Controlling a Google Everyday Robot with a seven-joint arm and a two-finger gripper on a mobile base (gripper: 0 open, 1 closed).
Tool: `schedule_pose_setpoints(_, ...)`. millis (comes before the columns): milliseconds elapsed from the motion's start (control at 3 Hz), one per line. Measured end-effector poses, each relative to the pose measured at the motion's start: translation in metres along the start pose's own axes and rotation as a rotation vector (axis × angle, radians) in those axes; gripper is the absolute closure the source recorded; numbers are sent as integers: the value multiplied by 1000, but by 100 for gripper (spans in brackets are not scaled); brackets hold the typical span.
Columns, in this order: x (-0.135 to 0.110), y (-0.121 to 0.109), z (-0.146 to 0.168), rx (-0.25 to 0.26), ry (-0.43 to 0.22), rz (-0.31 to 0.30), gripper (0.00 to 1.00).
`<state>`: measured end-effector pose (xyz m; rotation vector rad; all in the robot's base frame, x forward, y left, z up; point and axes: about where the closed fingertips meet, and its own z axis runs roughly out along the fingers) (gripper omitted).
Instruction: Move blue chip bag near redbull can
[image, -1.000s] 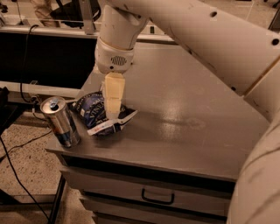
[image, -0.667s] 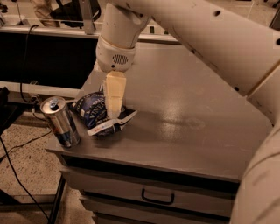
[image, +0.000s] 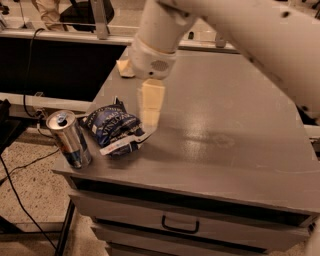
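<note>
The blue chip bag (image: 114, 128) lies crumpled on the front left of the grey table (image: 235, 150), its white and red strip toward the front. The redbull can (image: 69, 138) stands upright at the table's front left corner, just left of the bag with a small gap between them. My gripper (image: 149, 122) hangs from the white arm, pointing down just right of the bag's right edge. It holds nothing.
A yellow sponge (image: 125, 68) lies at the table's back left edge. Drawers with a handle (image: 180, 225) sit under the tabletop. Cables (image: 20, 200) run over the floor to the left. The arm's large white link (image: 260, 45) spans the upper right.
My gripper has moved up and to the right, off the chip bag. The bag stays on the table next to the can.
</note>
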<state>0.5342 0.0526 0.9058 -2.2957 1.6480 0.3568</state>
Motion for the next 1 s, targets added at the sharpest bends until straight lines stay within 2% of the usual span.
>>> schedule_pose_setpoints(333,45,13,-25,46,-76,11,0)
schedule_pose_setpoints(667,55,19,-33,57,-106,16,0)
schedule_pose_setpoints(1000,55,19,-33,57,-107,16,0)
